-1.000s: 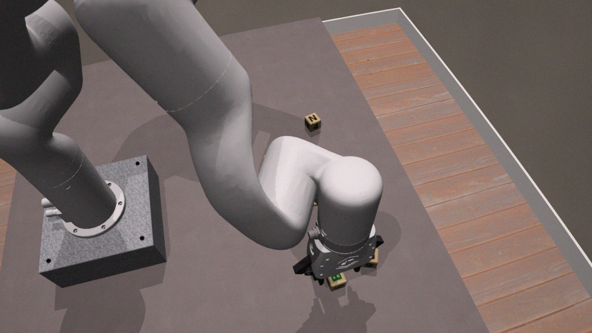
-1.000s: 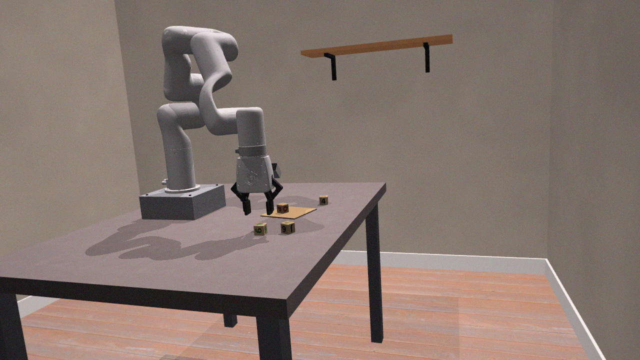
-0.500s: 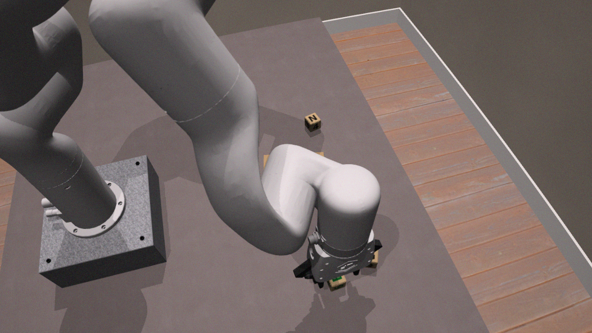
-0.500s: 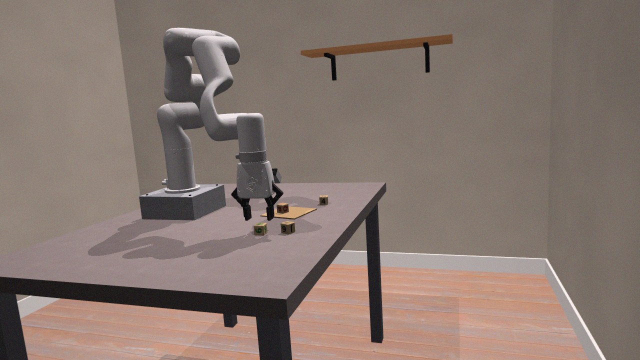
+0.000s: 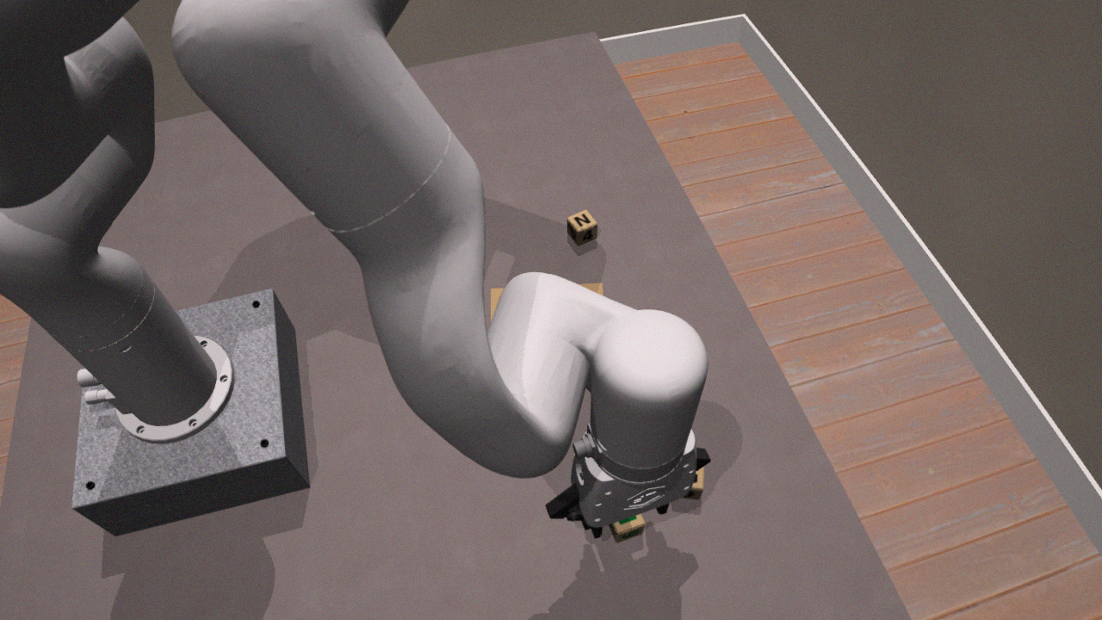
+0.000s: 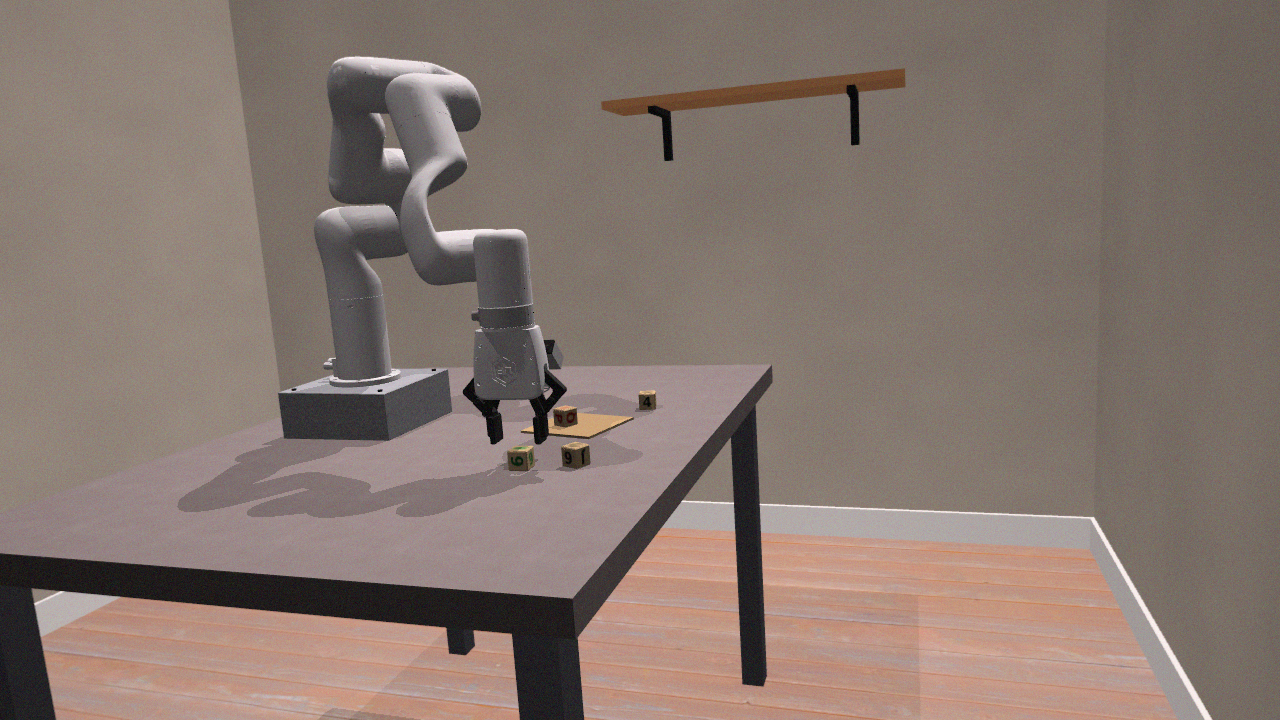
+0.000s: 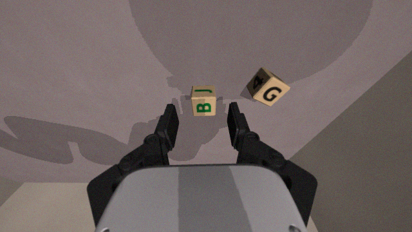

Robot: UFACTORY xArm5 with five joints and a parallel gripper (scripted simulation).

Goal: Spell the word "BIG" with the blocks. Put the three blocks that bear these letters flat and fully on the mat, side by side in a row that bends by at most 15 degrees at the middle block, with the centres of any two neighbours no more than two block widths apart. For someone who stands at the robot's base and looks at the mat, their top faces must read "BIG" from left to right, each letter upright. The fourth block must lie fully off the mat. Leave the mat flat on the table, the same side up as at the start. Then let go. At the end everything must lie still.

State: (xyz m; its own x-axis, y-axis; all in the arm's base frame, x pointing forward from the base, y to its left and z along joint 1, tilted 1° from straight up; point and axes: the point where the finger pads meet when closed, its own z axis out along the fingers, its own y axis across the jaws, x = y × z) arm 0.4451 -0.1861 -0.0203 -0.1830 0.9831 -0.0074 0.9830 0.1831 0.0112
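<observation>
1. Top: the pincer hangs over the B block, which lies on the table, off the mat.
2. Exterior: jaws apart, holding nothing — the B block sits below.
3. Wrist: a pale cube with a green B; probably light and rigid — grip its opposite flat sides.

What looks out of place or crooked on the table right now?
The G block lies off the mat, turned askew to the B block beside it. Only the red-lettered block is on the mat. The open gripper hovers above B.
</observation>
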